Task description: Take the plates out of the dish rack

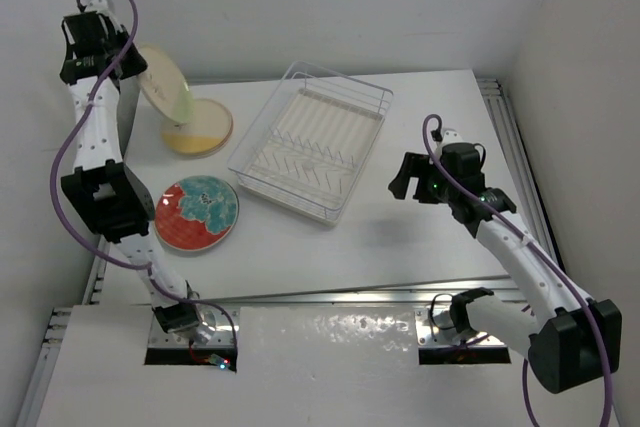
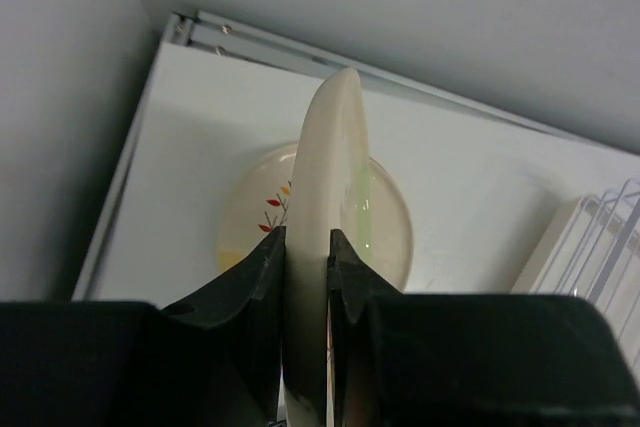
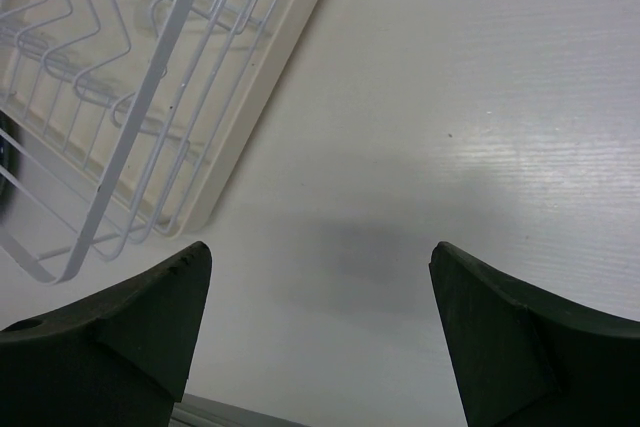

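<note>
The dish rack (image 1: 312, 137) stands in the middle of the table with no plates in its slots; its corner shows in the right wrist view (image 3: 130, 107). My left gripper (image 1: 125, 65) is shut on the rim of a cream plate (image 1: 163, 83), held on edge above a yellowish sprig plate (image 1: 198, 127) lying flat at the far left. In the left wrist view the held plate (image 2: 325, 177) stands edge-on between the fingers (image 2: 258, 282), with the flat plate (image 2: 260, 209) below. A red-and-teal plate (image 1: 197, 212) lies flat nearer me. My right gripper (image 1: 405, 185) is open and empty, right of the rack.
White walls close in at the back and both sides. A metal rail (image 1: 500, 107) runs along the table's right edge, another along the far edge (image 2: 260, 52). The left arm's purple cable (image 1: 70, 142) hangs by the left wall.
</note>
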Action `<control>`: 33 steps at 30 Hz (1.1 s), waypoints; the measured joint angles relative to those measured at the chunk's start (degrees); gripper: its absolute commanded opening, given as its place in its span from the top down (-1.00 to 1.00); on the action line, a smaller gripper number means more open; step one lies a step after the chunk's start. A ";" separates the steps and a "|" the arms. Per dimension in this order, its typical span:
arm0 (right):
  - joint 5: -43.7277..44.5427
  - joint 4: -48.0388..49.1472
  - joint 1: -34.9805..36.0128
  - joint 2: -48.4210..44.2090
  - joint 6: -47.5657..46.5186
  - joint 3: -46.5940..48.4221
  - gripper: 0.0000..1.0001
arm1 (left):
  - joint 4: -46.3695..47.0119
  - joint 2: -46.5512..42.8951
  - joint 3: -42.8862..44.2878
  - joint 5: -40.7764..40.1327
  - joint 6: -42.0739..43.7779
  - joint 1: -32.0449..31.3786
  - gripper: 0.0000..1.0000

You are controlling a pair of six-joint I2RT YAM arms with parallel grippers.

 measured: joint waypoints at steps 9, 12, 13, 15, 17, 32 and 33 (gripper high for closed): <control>-0.83 -0.52 0.00 0.50 1.29 0.66 -0.74 | 9.16 4.52 -9.09 11.47 -2.62 2.12 1.00; -0.76 -1.38 0.00 0.15 1.77 0.66 -0.74 | 12.92 5.79 -11.13 14.34 -3.34 2.67 1.00; -0.70 -1.53 0.00 0.02 1.92 0.66 -0.74 | 14.32 5.92 -12.37 15.26 -3.50 2.91 1.00; -0.59 -1.77 0.00 -0.46 2.32 0.66 -0.74 | 17.00 6.32 -15.28 16.79 -4.04 3.34 1.00; -0.44 -2.14 0.00 -0.70 2.69 0.79 -0.73 | 19.76 6.54 -18.43 17.49 -4.68 3.65 1.00; -0.22 -4.59 0.00 -0.70 4.00 3.76 -0.73 | 27.19 11.72 -20.92 17.57 -9.20 5.46 0.18; -0.22 -4.59 0.00 -0.70 4.04 3.76 -0.73 | 26.97 12.28 -20.92 16.76 -9.18 5.62 0.15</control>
